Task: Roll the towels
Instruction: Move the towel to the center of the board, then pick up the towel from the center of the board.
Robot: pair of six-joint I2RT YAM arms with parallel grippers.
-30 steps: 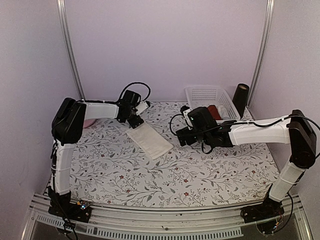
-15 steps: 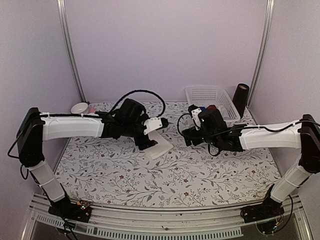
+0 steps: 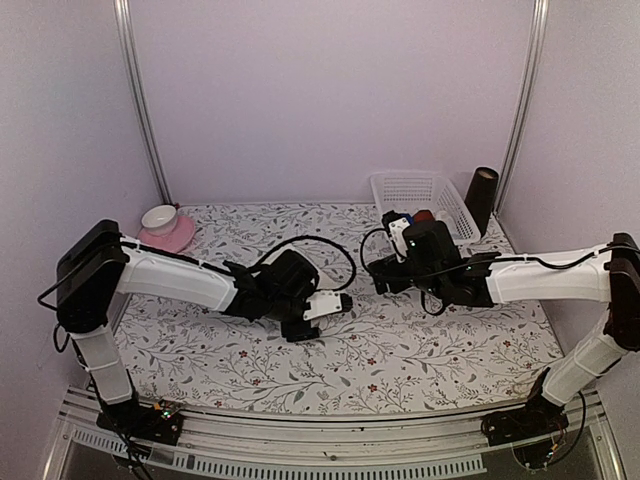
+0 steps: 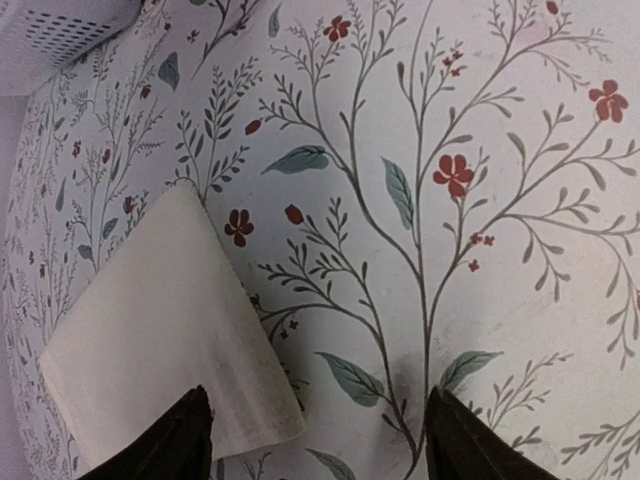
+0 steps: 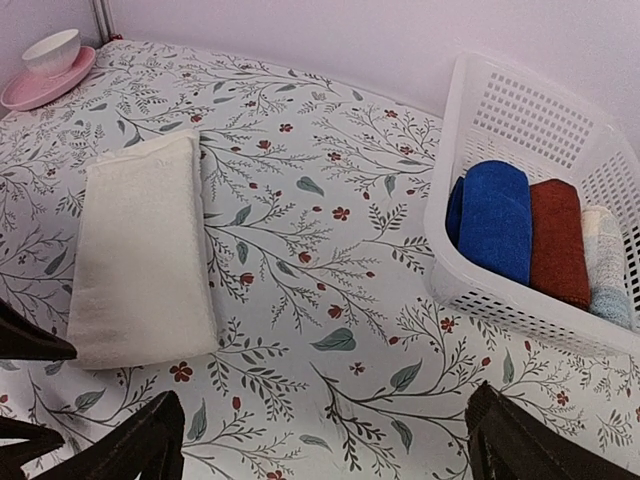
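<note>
Left end effector (image 4: 315, 440) hangs released, fingers spread, with the cream towel (image 4: 160, 330) flat on the desk (image 4: 480, 250) beneath one finger. Right end effector (image 5: 325, 440) is released too; ahead to its right, the blue towel (image 5: 495, 220) sits rolled in the basket (image 5: 520, 90).

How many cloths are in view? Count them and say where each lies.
4. A cream towel lies flat on the table; a blue roll, a dark red roll and a pale roll sit side by side in the white basket. Others may be hidden there.
</note>
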